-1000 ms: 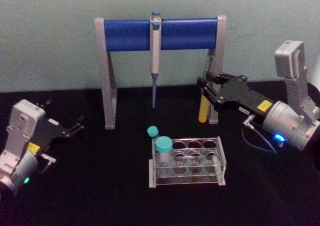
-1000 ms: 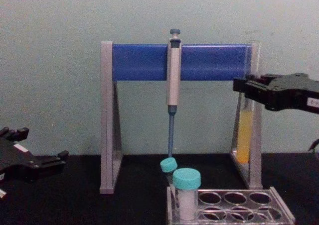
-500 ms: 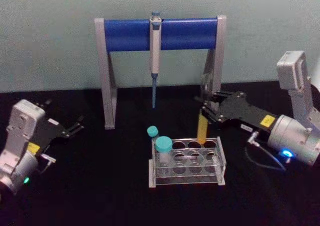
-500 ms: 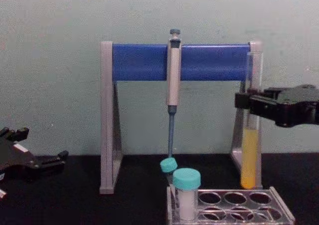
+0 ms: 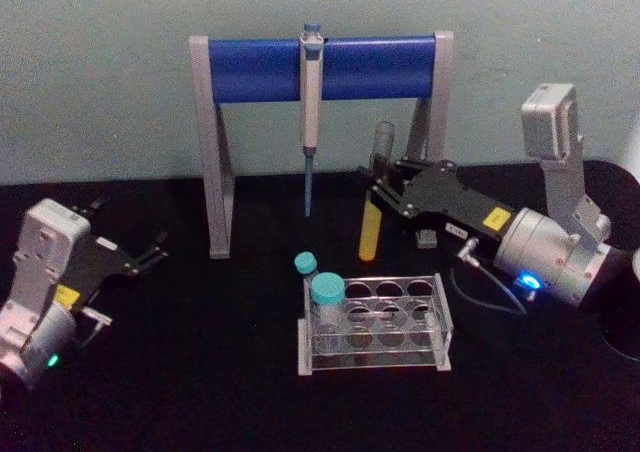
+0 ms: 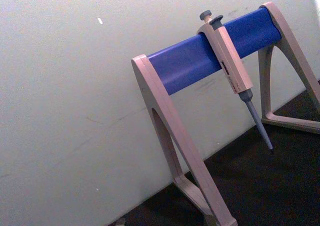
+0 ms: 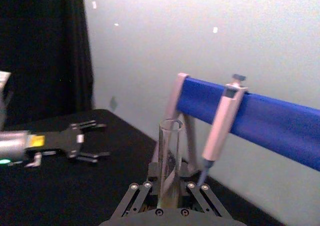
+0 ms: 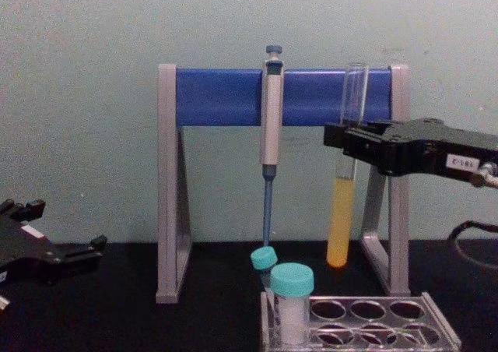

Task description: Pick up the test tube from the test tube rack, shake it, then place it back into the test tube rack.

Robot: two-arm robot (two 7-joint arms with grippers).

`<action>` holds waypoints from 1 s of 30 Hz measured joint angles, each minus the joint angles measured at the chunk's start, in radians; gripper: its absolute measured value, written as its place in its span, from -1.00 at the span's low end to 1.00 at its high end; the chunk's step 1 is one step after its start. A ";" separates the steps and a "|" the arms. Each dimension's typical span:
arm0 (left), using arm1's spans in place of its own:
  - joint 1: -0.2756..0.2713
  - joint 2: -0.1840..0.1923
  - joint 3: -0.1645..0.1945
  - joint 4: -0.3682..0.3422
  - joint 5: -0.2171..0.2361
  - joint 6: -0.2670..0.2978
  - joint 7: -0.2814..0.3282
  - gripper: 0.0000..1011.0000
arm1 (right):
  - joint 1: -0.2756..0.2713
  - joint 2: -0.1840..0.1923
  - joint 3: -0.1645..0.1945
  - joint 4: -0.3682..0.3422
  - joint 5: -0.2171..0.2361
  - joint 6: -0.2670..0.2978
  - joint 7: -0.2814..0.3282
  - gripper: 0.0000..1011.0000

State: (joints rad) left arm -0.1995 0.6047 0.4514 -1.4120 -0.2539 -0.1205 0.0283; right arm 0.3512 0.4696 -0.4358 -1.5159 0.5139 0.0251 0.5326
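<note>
With the left gripper [image 5: 153, 250] idle at the near left, the right gripper [image 5: 380, 185] was clamped on the uncapped test tube [image 5: 369, 234] beyond the test tube rack [image 5: 444, 322], so rough shaking could spill liquid.

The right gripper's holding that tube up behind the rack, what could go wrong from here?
The test tube is uncapped and tilted in the right gripper; shaking could slosh liquid out.
It hangs close to the pipette; a swing might strike it.
Its tip is behind the test tube rack, not over a hole; a misaligned descent could hit the plate.
The left gripper sits parked.
</note>
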 joint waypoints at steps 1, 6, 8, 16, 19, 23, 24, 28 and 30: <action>0.000 0.000 0.000 0.000 0.000 0.000 0.000 1.00 | 0.007 -0.007 0.000 0.013 -0.010 -0.008 -0.013 -0.54; 0.000 0.000 0.000 0.000 0.000 0.000 0.000 1.00 | 0.015 -0.018 0.006 0.036 -0.035 -0.015 -0.047 -0.54; 0.000 0.000 0.000 0.000 0.000 0.000 0.000 1.00 | 0.015 -0.021 0.013 0.040 -0.040 -0.015 -0.056 -0.54; 0.000 0.000 0.000 0.000 0.000 0.000 0.000 1.00 | 0.008 -0.025 0.027 0.042 -0.046 -0.013 -0.060 -0.54; 0.000 0.000 0.000 0.000 0.000 0.000 0.000 1.00 | 0.007 -0.027 0.030 0.042 -0.046 -0.012 -0.059 -0.54; 0.000 0.000 0.000 0.000 0.000 0.000 0.000 1.00 | 0.006 -0.029 0.034 0.041 -0.047 -0.011 -0.056 -0.54; 0.000 0.000 0.000 0.000 0.000 0.000 0.000 1.00 | 0.006 -0.030 0.035 0.040 -0.047 -0.010 -0.055 -0.54; 0.000 0.000 0.000 0.000 0.000 0.000 0.000 1.00 | 0.005 -0.032 0.036 0.039 -0.048 -0.009 -0.054 -0.54; 0.000 0.000 0.000 0.000 0.000 0.000 0.000 1.00 | 0.005 -0.032 0.037 0.038 -0.048 -0.008 -0.053 -0.54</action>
State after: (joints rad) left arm -0.1995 0.6047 0.4514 -1.4120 -0.2539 -0.1205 0.0283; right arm 0.3564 0.4377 -0.3991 -1.4778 0.4658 0.0174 0.4794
